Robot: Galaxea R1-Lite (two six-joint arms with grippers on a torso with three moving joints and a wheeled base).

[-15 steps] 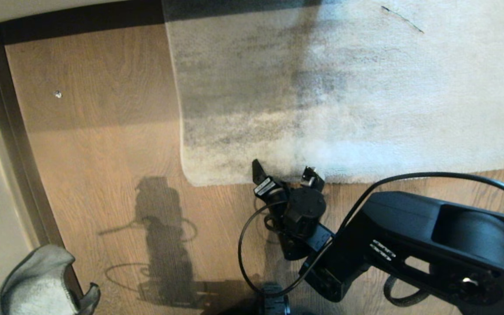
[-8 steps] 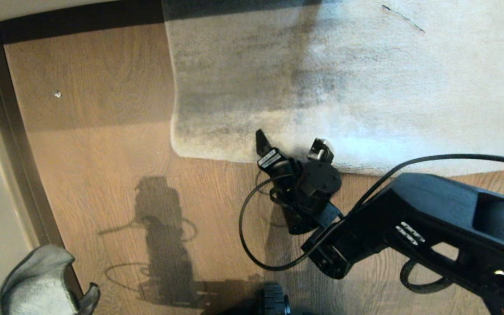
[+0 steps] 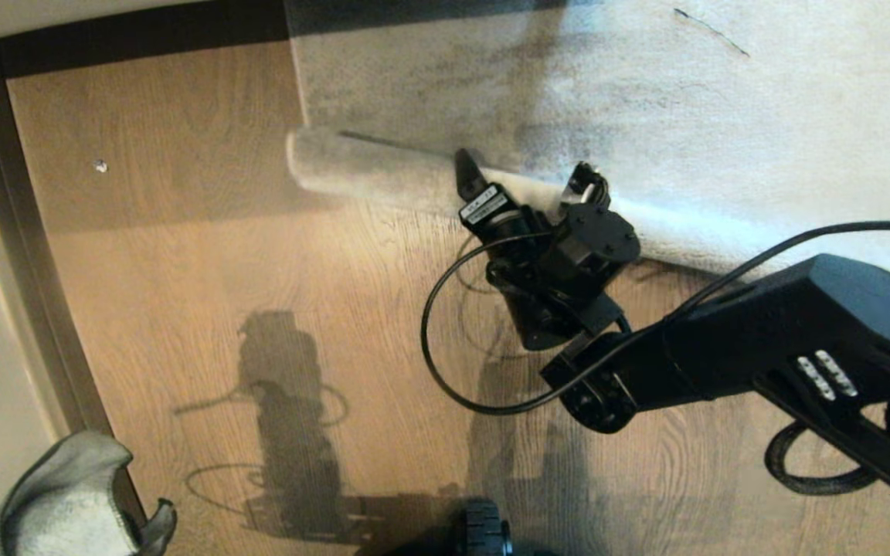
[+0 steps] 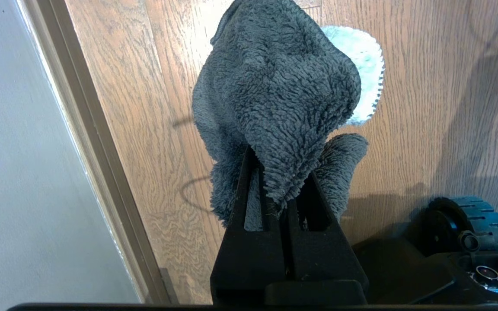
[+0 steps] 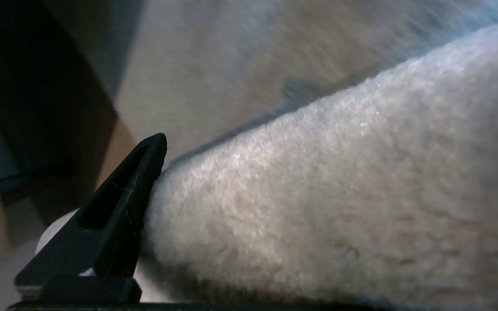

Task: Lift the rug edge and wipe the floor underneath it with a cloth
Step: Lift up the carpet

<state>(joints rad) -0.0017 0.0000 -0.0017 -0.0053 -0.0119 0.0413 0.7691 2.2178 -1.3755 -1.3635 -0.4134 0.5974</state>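
**Rug edge rolled back, wiping not yet begun**

Warm brown plank floor (image 3: 205,262) fills the near ground, bounded on the left by a dark skirting strip (image 3: 20,232) and a pale wall. Nearest the robot, at the lower left corner of the head view, the left gripper (image 4: 275,194) hangs above the planks with its fingers pressed together on the cloth (image 4: 275,86), a grey terry rag bunched above the tips. It is well apart from the rug and touches no floor, so the wiping looks not yet started.

Farther out, the right gripper (image 3: 526,177) reaches in from the right with its fingers spread wide, set against the rug edge (image 3: 368,166). That border is pushed up into a long roll lying on the rug's own pile. One finger (image 5: 119,203) presses the side of the roll in the right wrist view; the pictures show pushing, not a pinch.

Judged from this, the lifting part is largely done: bare planks show in front of the roll. Left to do: keep the roll back, bring the cloth across, and rub that strip.

Beyond the roll the rug (image 3: 723,116) lies flat toward the far wall.
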